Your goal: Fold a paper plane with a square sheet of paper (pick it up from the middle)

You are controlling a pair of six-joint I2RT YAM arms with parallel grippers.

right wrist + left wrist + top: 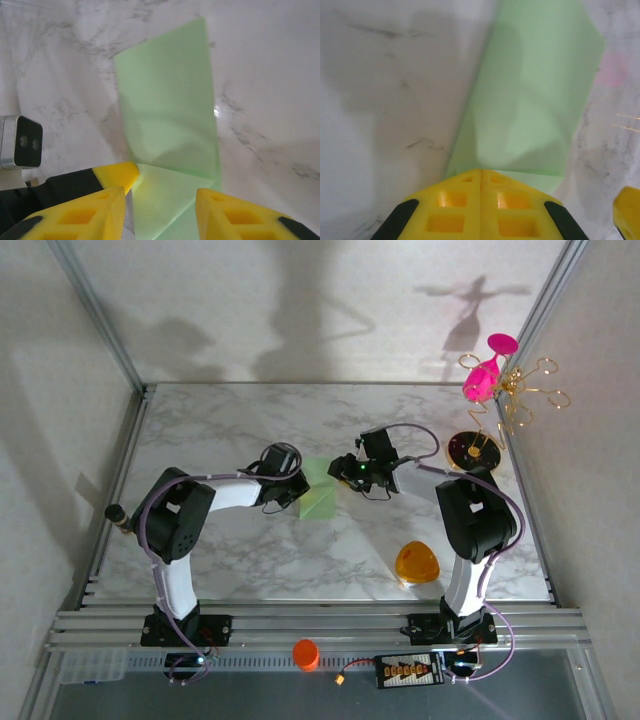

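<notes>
Thin pale-green paper (318, 490), creased with one flap raised, lies on a veined marble table (250, 420) within white walls (300, 300); left gripper (480, 172) jaws pressed together, right gripper (161, 192) jaws spread.

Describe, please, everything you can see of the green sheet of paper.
The sheet of paper is thin, pale green and matte. It is partly folded: a crease crosses it and a triangular flap shows at one end. It lies mid-table on the marble table, between the two arms. The left gripper is shut on one edge. The right gripper stands open, its fingers on either side of the folded end.
</notes>
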